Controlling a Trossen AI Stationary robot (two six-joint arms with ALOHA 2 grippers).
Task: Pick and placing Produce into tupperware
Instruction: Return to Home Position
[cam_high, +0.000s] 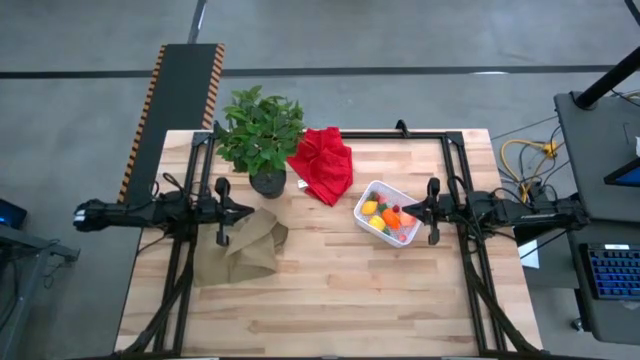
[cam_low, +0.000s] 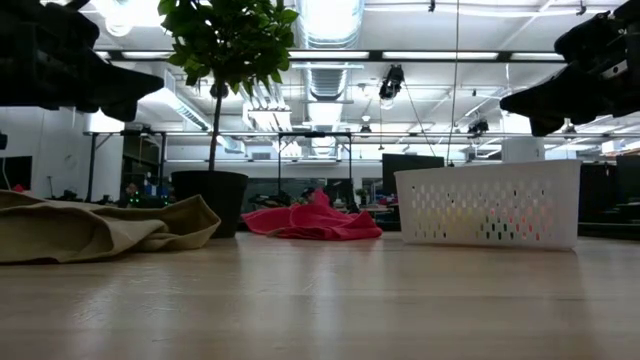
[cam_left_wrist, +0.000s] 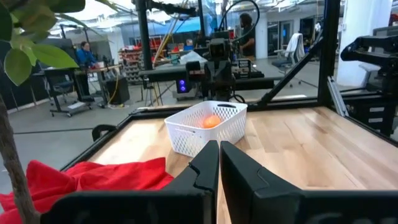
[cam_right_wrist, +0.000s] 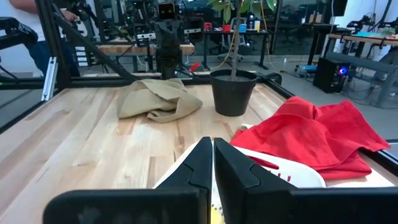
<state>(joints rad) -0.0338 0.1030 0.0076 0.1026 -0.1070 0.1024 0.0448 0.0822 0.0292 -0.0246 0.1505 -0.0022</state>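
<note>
The white tupperware (cam_high: 387, 212) stands on the table right of centre and holds the yellow, orange and red produce (cam_high: 388, 218); it also shows in the low view (cam_low: 488, 205) and the left wrist view (cam_left_wrist: 206, 126). My right gripper (cam_high: 405, 212) is shut and empty, its tip above the tupperware's right rim. My left gripper (cam_high: 250, 211) is shut and empty, raised over the tan cloth (cam_high: 240, 246) at the table's left.
A potted green plant (cam_high: 262, 135) stands at the back left. A red cloth (cam_high: 323, 163) lies crumpled between the plant and the tupperware. Bare wood stretches along the table's near half. People and desks show in the room beyond.
</note>
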